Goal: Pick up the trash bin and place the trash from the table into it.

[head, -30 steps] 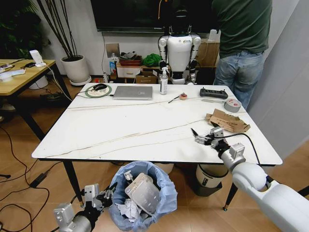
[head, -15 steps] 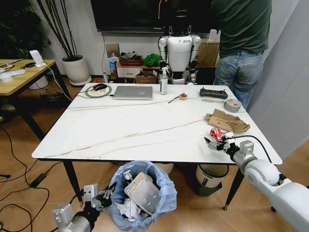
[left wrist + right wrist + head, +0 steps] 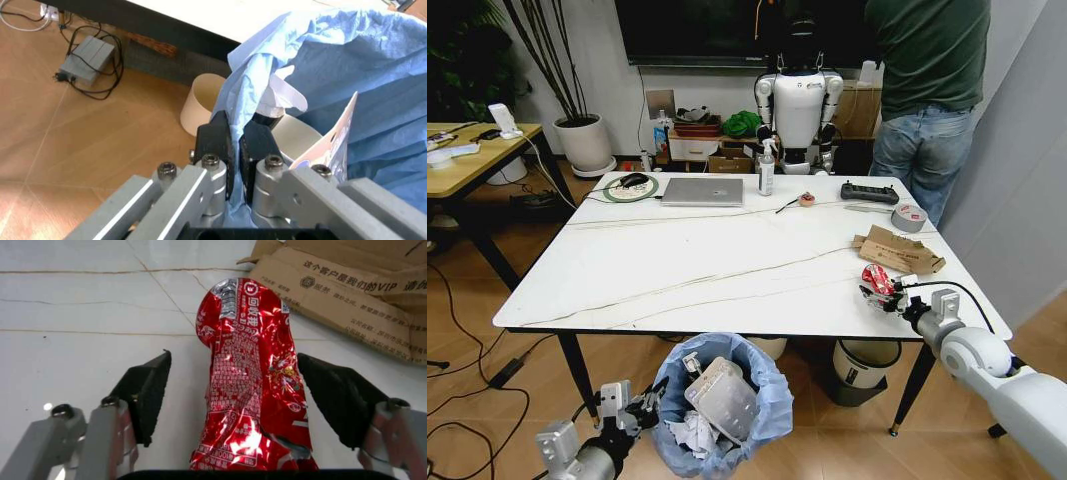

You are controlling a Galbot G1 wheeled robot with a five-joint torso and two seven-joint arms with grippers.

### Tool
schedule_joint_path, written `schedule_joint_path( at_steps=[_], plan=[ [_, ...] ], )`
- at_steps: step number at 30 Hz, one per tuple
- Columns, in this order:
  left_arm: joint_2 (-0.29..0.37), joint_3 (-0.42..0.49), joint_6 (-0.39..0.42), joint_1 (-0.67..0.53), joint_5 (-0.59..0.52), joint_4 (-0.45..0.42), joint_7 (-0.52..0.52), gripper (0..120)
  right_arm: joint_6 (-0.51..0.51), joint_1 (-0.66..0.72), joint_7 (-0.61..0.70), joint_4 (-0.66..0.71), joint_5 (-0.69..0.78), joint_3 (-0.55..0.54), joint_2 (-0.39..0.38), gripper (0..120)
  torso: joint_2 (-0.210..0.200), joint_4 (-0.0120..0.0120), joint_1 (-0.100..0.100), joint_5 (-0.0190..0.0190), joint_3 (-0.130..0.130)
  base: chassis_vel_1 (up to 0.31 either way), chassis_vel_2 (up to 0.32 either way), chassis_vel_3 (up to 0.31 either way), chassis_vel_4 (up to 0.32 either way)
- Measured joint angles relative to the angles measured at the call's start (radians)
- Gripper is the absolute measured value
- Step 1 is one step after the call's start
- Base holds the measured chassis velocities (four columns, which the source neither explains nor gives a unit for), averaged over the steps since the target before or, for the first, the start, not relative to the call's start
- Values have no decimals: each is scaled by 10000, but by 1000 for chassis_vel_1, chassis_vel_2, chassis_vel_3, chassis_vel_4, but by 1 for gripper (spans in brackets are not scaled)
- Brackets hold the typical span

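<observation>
**Can between open jaws, bin held low**

Can and gripper line up on one axis, and the grasp turns on that.

Head view: the right gripper [image 3: 885, 294] sits at the table's [image 3: 687, 260] edge nearest the robot, toward four o'clock from the table's middle. The red can [image 3: 876, 279] lies just at its fingertips, with the brown cardboard [image 3: 897, 249] right behind it at about one o'clock. That makes one can and one cardboard piece of trash left on top. The silver laptop [image 3: 703, 191] and grey tape roll [image 3: 909, 216] sit well apart. One trash bin [image 3: 719, 400] hangs below the near edge at six o'clock, already holding white wrappers. The left gripper [image 3: 641, 404] is at its rim, so the right arm is clearly the nearer to the can.

Left wrist view: the left gripper [image 3: 235, 142] is closed tight on the bin's blue bag [image 3: 347, 75], pinching the ruffled rim.

Right wrist view: the right gripper [image 3: 233, 400] is spread wide, holding nothing. The red can [image 3: 252, 375] lies flat between the fingers [image 3: 148, 390], its long axis running straight away from the wrist, cardboard [image 3: 347, 295] just beyond. Closing would likely pinch it across its narrow width.
</observation>
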Motion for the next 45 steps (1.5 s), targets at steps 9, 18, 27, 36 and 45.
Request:
schedule_joint_path(
  at_steps=[9, 18, 27, 36, 45],
  plan=[
    [-11, 18, 0, -10, -7, 11, 0, 0, 93, -7, -51, 147, -62, -35, -52, 34, 0, 0, 0, -1, 0, 0, 0, 0, 0],
    [-41, 47, 0, -31, -7, 16, 0, 0, 152, 1, -82, 154, -150, -116, -72, 16, 3, 0, -1, -3, -1, 0, 0, 0, 0],
    [-29, 28, -2, -50, -44, 28, -3, 0, 214, 50, -124, 156, -235, -215, -40, 16, 3, -1, -1, 1, -1, 0, 0, 0, 0],
    [-11, 121, 2, -110, -134, 92, -66, 0, 793, -233, -891, 2542, -64, -150, -867, 16, -1, -1, 0, 7, 1, 0, 0, 0, 0],
    [-16, 183, 26, -111, -203, 57, -80, 0, 2463, -324, -2731, 5122, 293, -912, -1486, 16, 0, 1, -1, -1, 0, 0, 0, 0, 0]
  ],
)
